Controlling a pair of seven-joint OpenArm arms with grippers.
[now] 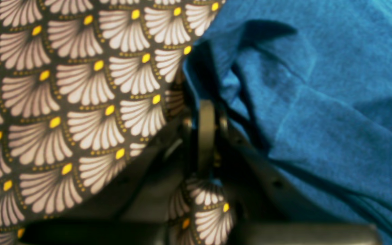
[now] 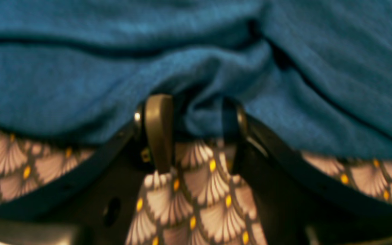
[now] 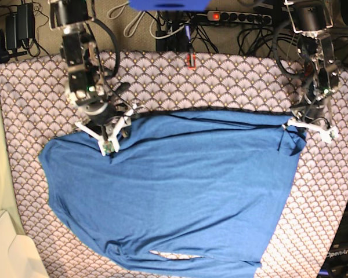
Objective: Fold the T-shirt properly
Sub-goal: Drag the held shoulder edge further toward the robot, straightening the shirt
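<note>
Left wrist view: the left gripper (image 1: 205, 112) has its jaws pressed together, pinching a bunched edge of the T-shirt (image 1: 322, 112), which fills the frame from twelve round to five o'clock. The scallop-patterned cloth (image 1: 63, 102) covers the nine o'clock side.

Right wrist view: the right gripper (image 2: 196, 132) stands with its jaws spread, a thick gather of the T-shirt (image 2: 196, 61) between the fingers (image 2: 158, 129); whether it actually holds the fabric I cannot tell. The patterned cloth shows below, at six o'clock.

Base view: the T-shirt (image 3: 180, 191) lies spread across the scallop-patterned cloth (image 3: 232, 81), its far hem between the two arms. The right gripper (image 3: 108, 139) sits at ten o'clock, the left gripper (image 3: 298, 126) at two o'clock.

The knit looks soft, light and limp; it will likely sag and stretch, so corners and hem edges seem the best holds.
</note>
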